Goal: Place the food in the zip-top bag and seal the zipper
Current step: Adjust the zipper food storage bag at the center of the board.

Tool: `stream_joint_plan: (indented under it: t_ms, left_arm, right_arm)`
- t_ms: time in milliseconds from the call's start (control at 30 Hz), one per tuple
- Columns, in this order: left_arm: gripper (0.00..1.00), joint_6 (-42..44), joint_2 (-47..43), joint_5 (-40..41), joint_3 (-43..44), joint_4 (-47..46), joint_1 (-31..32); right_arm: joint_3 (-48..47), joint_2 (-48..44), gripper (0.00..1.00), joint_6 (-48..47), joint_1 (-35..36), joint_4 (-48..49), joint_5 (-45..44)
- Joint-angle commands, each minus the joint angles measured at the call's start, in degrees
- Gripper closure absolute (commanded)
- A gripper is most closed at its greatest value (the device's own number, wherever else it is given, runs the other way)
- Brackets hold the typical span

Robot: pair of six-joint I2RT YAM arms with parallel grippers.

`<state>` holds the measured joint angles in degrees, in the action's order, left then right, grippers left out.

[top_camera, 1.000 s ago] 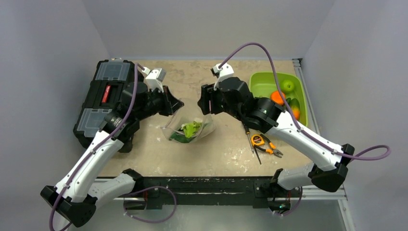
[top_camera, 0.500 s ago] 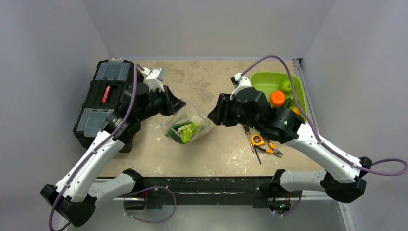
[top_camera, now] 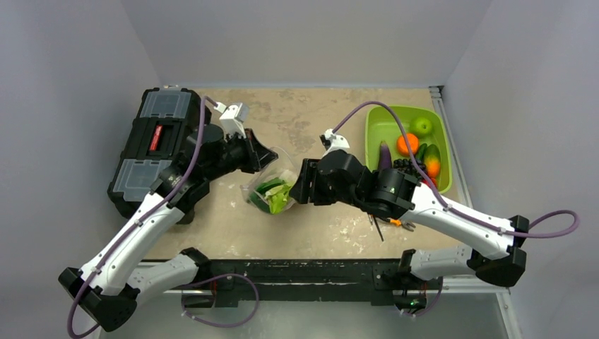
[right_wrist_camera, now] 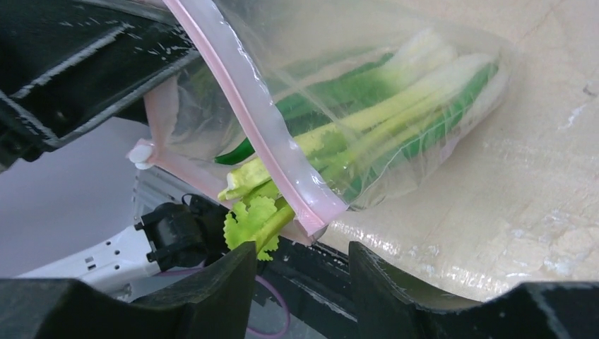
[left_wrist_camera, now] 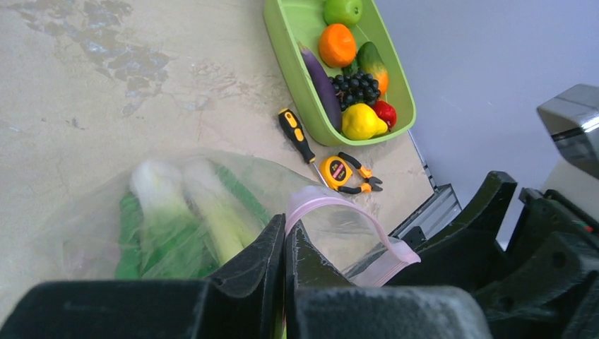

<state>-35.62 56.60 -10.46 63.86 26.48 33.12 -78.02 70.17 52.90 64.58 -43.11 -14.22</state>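
Diff vs a second ago: the right arm swung away from the bag [left_wrist_camera: 85,205] toward the bin [top_camera: 378,123] and has come back in lower. Right fingers [top_camera: 295,187] now sit at the bag's right edge near frame centre in the top view, not above it. With the arm lower, the eggplant [top_camera: 385,154] in the bin now shows in the top view. The tape measure [left_wrist_camera: 335,171] and screwdriver [left_wrist_camera: 297,134] are mostly under the forearm there. Bag's left edge has slid slightly right and the bag looks narrower, more bunched. Left fingers [left_wrist_camera: 285,233] barely moved: pressed together, pinching the zipper [right_wrist_camera: 244,99] at the bag's upper left end, bag bottom resting on the counter [top_camera: 311,233]. Right fingers are spread, with the zipper's other corner just ahead of the gap; can't tell if they touch it. Mouth is open. Food [right_wrist_camera: 395,99] lies inside the bag, white stalks toward the closed end. One frilly leaf tip pokes out past the zipper at lower left of the right wrist view.
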Motion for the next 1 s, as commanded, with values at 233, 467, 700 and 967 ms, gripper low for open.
stream_joint_plan:
  t_ms: [233, 467, 700, 967]
  left_arm:
    - [1.0, -2.36, -2.1, 3.69, -1.01, -4.31, 4.06]
    - [1.0, 3.32, -4.54, 4.97, 0.86, 1.5, 4.12]
    - [1.0, 13.55, -6.75, 0.26, 7.15, 12.45, 4.09]
    - [1.0, 7.07, -10.52, 6.18, 4.2, 10.69, 4.01]
  right_arm:
    - [2.3, 1.6, 0.53, 7.3, 1.95, 0.12, -14.33]
    - [-0.15, 1.33, 1.0, 0.2, 2.21, 2.46, -15.86]
    - [-10.91, 0.28, 1.0, -20.88, 2.1, 10.6, -10.89]
    - [-20.77, 7.59, 1.0, -39.05, -2.06, 15.15, -10.61]
